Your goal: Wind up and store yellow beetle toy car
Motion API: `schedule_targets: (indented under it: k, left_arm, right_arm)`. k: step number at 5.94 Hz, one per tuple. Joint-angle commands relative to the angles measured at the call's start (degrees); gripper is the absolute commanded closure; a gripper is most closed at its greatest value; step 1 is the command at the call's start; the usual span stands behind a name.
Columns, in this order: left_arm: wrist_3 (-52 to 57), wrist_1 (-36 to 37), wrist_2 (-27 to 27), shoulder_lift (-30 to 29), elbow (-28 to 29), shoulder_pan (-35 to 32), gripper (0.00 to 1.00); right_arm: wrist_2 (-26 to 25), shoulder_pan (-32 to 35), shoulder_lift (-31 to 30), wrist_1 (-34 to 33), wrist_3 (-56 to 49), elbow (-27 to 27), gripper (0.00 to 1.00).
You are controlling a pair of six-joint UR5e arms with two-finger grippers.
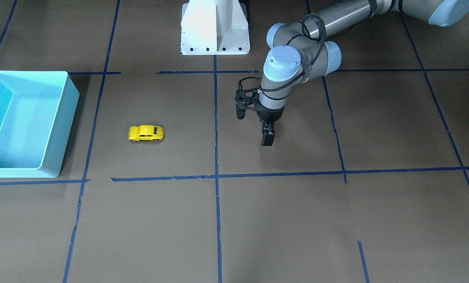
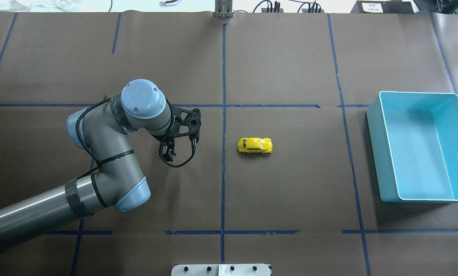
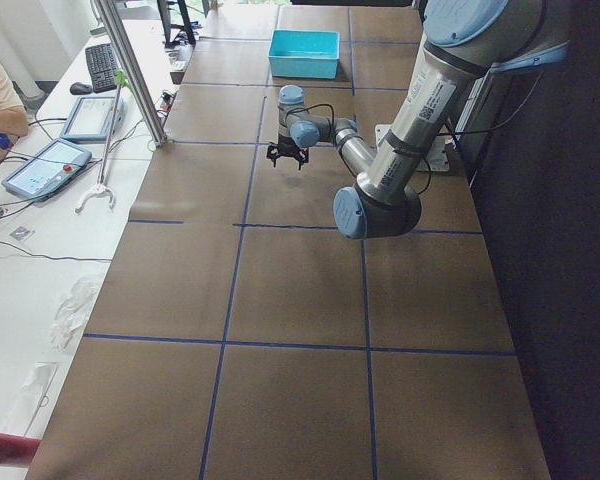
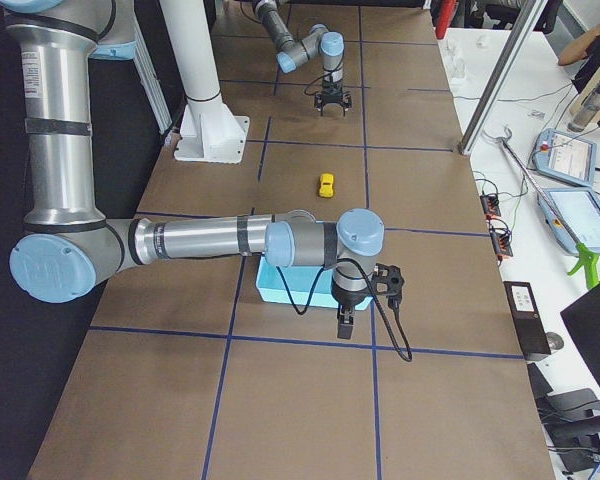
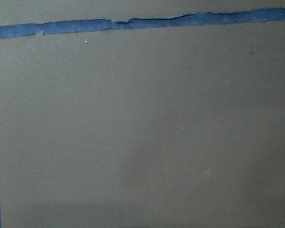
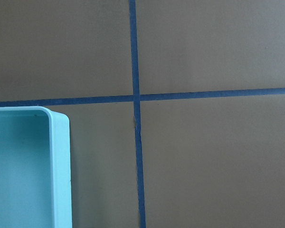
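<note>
So the car (image 2: 254, 145) is sitting on its wheels on the desk (image 2: 290, 57), out in the open. It's roughly between the left pincer (image 2: 167, 152) and the bin (image 2: 374, 153), touching neither and well apart from both. The left pincer hangs pointing down over the desk, on the other side of a blue tape line (image 2: 223, 172) from the car. It's open. The right pincer (image 4: 345, 322) only shows in the side view, pointing down near a corner of the bin, and I can't tell from these angles if it's released or clenched.
</note>
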Motion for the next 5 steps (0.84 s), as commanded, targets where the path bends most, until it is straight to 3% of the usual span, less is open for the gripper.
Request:
schedule_targets:
  k: [1, 2, 3, 5]
  left_arm:
    - [0.1, 0.0, 0.0, 0.2, -0.2, 0.0, 0.00]
    - [0.1, 0.0, 0.0, 0.2, -0.2, 0.0, 0.00]
    - [0.1, 0.0, 0.1, 0.2, -0.2, 0.0, 0.00]
    - [0.0, 0.0, -0.6, 2.6, -0.9, -3.7, 0.00]
  right_arm:
    - [1.1, 3.0, 0.3, -5.5, 0.0, 1.7, 0.00]
    - [2.1, 3.1, 1.2, -11.8, 0.0, 6.1, 0.00]
    - [0.1, 0.5, 5.0, -13.0, 0.0, 5.9, 0.00]
    - [-0.1, -6.0, 15.0, -22.4, 0.3, 5.2, 0.00]
